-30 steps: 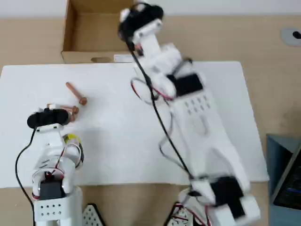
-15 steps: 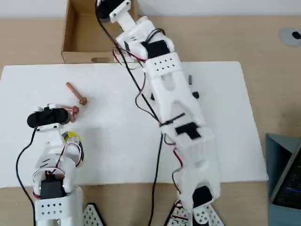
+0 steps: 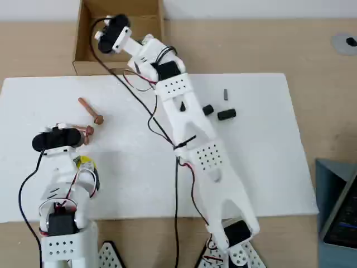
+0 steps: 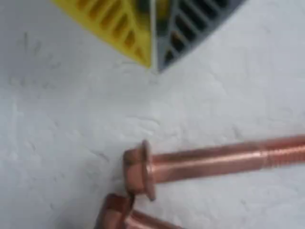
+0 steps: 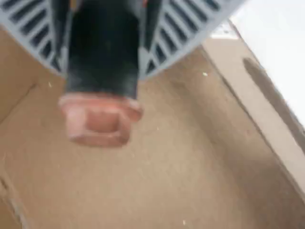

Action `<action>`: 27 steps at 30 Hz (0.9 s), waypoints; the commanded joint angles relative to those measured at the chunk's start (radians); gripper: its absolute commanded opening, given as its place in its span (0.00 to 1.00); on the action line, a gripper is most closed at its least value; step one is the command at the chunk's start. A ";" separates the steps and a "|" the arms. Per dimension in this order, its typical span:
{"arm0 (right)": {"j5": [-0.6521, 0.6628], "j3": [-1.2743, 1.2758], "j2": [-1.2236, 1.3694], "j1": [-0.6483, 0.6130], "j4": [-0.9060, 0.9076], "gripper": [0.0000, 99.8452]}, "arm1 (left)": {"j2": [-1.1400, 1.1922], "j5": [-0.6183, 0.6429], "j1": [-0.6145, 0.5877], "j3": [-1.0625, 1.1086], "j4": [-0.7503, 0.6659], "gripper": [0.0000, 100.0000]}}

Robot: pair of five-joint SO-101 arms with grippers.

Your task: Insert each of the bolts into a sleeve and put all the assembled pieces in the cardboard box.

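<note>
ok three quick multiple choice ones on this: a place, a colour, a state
1. Where is the right gripper? A over the cardboard box B over the white mat C off the table
2. The bolts by the left gripper are: A silver B copper C black
3. The right gripper is: A open B shut on nothing C shut on a sleeved bolt
A, high view shows it above the box; B, shanks look copper; C, it clamps sleeve and bolt head.
</note>
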 commanded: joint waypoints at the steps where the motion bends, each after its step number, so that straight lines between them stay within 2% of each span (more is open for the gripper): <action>1: 0.028 -0.122 -0.007 -0.019 0.002 0.08 | -0.004 0.003 -0.009 -0.003 -0.017 0.00; 4: 0.026 -0.127 -0.005 -0.022 0.055 0.15 | -0.004 0.003 -0.009 -0.003 -0.017 0.00; 16: 0.023 -0.153 -0.012 -0.022 0.074 0.15 | -0.004 0.003 -0.008 -0.003 -0.017 0.00; 23: 0.021 -0.346 -0.028 -0.021 0.327 0.15 | -0.004 0.003 -0.008 -0.003 -0.017 0.00; 27: 0.021 -0.341 -0.105 -0.010 0.483 0.15 | -0.004 0.003 -0.008 -0.003 -0.017 0.00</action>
